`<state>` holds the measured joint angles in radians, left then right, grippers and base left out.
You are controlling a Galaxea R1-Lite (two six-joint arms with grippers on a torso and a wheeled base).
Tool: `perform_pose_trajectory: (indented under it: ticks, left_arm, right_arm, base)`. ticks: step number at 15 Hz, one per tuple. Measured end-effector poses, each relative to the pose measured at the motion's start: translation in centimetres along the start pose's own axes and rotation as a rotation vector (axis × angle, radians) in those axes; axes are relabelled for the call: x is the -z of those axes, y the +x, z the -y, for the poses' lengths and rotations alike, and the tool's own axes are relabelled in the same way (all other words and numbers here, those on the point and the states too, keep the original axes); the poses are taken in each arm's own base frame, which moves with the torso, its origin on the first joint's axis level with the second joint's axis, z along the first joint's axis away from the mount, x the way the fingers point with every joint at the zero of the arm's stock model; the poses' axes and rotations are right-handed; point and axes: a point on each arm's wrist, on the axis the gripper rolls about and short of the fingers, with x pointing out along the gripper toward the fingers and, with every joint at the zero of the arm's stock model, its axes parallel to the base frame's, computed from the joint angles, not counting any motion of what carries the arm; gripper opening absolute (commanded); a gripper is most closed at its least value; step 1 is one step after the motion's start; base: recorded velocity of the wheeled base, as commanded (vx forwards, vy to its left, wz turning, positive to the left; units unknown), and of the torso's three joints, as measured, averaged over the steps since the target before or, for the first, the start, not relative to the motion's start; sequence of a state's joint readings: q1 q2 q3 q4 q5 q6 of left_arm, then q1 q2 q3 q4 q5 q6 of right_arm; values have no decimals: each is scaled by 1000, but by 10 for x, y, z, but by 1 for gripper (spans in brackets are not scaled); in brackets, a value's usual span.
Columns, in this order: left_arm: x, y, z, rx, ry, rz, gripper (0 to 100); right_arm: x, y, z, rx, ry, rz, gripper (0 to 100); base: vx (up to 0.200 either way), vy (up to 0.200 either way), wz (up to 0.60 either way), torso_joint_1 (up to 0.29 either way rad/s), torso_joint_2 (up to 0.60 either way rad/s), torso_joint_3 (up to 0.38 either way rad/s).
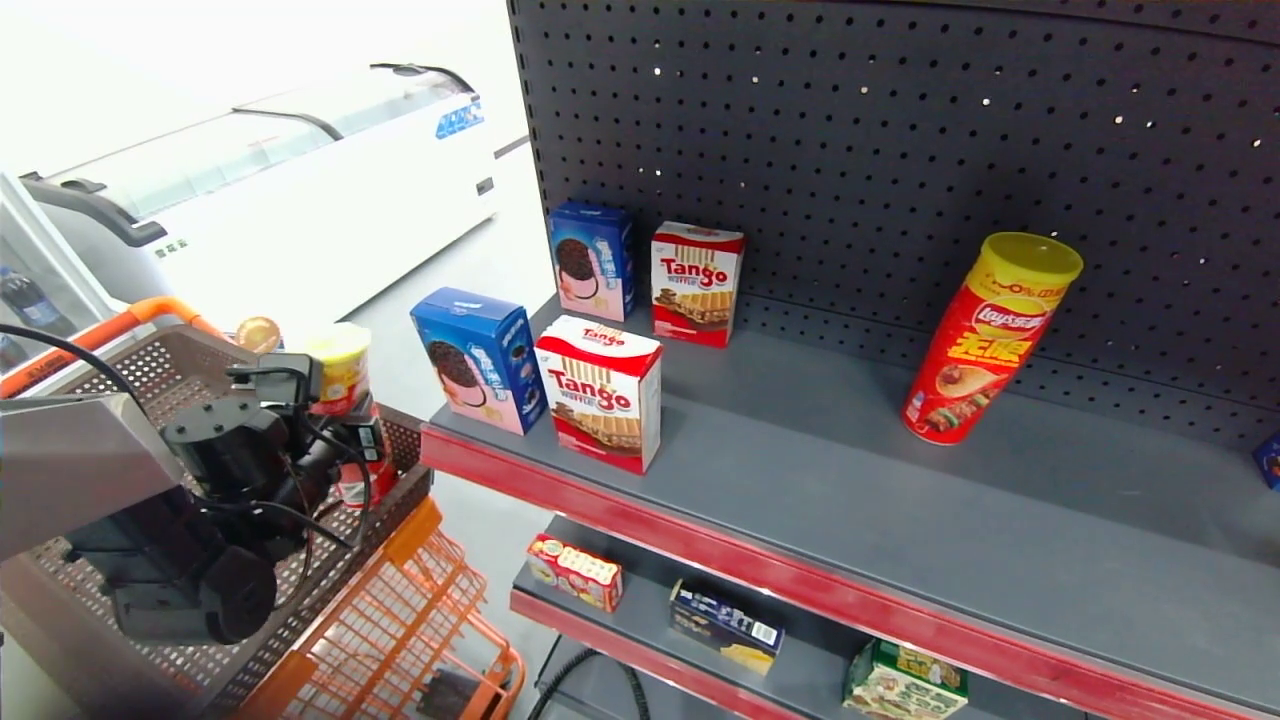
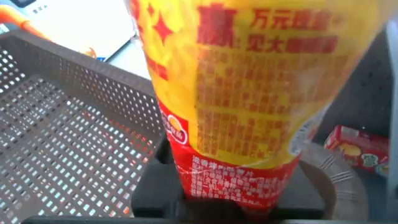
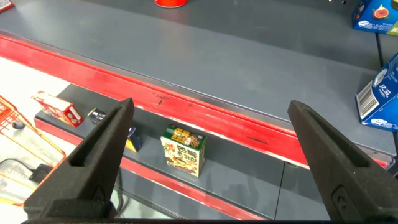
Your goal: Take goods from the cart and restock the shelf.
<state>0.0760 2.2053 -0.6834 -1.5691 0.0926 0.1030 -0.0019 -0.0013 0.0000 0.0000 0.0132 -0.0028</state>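
so the left claw (image 1: 350,440) is clamped on a tall red and yellow chip can with a yellow lid (image 1: 343,375). it holds the can upright, over the grey perforated basket of the orange-framed cart (image 1: 160,370), just beside the left end of the grey shelf with the red front edge (image 1: 800,480). my guess is the grip sits low on the body so the lid end stays free and the can goes down standing.

the right claw (image 3: 210,106) is spread wide with nothing in it, hanging over the shelf's red edge. looks parked out of the way to me.

on the shelf, 2 blue cookie boxes (image 1: 480,355) and 2 red and white wafer boxes (image 1: 600,390) stand face-out at the left end. a matching red and yellow can (image 1: 990,335) stands well apart from them, upright in front of the black pegboard; whether it touches it i can't tell. the bare stretch between is probably where the held can belongs.

hard to make out:
- the held can's bottom is tucked behind the claw and cables
- up close, its print is too blurred to read
- what else sits in the basket, the arm blocks it
- a small round golden thing (image 1: 258,333) behind the can, no idea what it is
- a blue box (image 1: 1268,460) cut off at the shelf's far right
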Motion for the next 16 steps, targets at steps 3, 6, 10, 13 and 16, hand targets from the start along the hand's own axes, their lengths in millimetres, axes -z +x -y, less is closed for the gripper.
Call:
perform_pose_trajectory:
  ticks: [3,6,10,13,16]
  left_arm:
    - [-13,-5,-1,0,-2,21,0]
    - [-21,-18,-4,1,-5,3,0]
    - [-32,-34,-5,7,-18,6,0]
    - [-38,-38,-6,5,-19,20,0]
    - [-39,-44,-5,9,-19,18,0]
  right_arm:
    - [0,0,0,-1,0,0,100]
    - [0,0,0,-1,0,0,100]
    - [0,0,0,0,0,0,100]
    - [0,0,0,0,0,0,100]
    - [0,0,0,-1,0,0,100]
  base:
    - [0,0,0,0,0,0]
    - [0,0,0,0,0,0]
    - [0,0,0,0,0,0]
    - [0,0,0,0,0,0]
    - [0,0,0,0,0,0]
